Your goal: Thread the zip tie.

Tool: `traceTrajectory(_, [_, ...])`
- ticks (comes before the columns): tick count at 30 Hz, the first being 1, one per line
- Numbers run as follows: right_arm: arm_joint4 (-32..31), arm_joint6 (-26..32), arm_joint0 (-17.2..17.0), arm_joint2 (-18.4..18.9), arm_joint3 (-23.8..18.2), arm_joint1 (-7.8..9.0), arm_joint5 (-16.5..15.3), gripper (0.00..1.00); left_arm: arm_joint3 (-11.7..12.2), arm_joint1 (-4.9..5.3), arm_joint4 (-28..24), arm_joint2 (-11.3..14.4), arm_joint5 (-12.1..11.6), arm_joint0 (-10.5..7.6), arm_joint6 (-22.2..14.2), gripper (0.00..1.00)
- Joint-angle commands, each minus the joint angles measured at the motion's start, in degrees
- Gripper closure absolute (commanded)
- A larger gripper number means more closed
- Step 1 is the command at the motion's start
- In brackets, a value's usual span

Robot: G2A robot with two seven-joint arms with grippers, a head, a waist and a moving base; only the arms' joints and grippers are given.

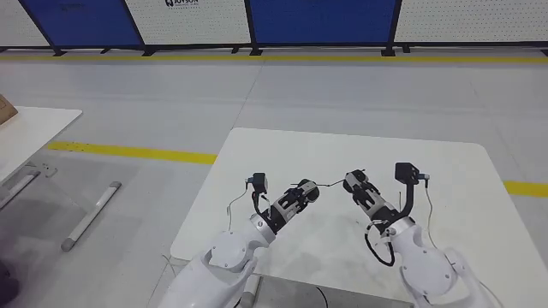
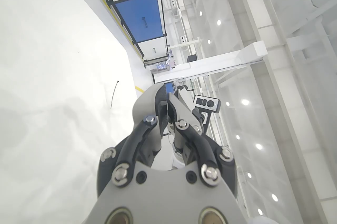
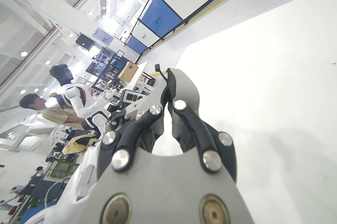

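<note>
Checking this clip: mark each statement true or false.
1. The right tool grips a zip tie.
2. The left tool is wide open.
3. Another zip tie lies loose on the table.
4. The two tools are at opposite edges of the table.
1. The right tool is shut on a zip tie, whose head sticks out past the fingertips. True.
2. The left tool is wide open. False: the left tool has its fingers shut.
3. A loose zip tie lies on the white table. True.
4. The tools are at opposite table edges. False: they face each other close together over the table's middle.
</note>
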Motion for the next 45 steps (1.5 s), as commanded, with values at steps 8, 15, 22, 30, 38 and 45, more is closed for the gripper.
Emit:
traceTrajectory(8, [-0.45, 0.59, -0.04, 0.21, 0.06, -0.31, -0.1, 1.0, 0.0, 0.0, 0.0, 0.0, 0.0, 0.0, 0.0, 1.0])
traceTrajectory(15, [-1.92, 0.15, 0.59, -0.85, 1.22, -0.78, 0.19, 1.0, 0.0, 0.0, 0.0, 0.0, 0.0, 0.0, 0.0, 1.0])
traceTrajectory(22, [-1.27, -0.16, 0.89, -1.49, 1.9, -1.29, 0.1, 1.0, 0.0, 0.0, 0.0, 0.0, 0.0, 0.0, 0.0, 1.0])
traceTrajectory(30, [3.56, 0.14, 0.62, -0.6, 2.26, -1.8, 0.67, 1.0, 0.0, 0.0, 0.0, 0.0, 0.0, 0.0, 0.0, 1.0])
traceTrajectory(38, [5.03, -2.04, -0.04, -1.25, 3.1, -2.42, 0.98, 1.0, 0.0, 0.0, 0.0, 0.0, 0.0, 0.0, 0.0, 1.0])
traceTrajectory(45, [5.22, -1.85, 0.48, -1.41, 4.11, -2.81, 0.97, 1.0, 0.0, 0.0, 0.0, 0.0, 0.0, 0.0, 0.0, 1.0])
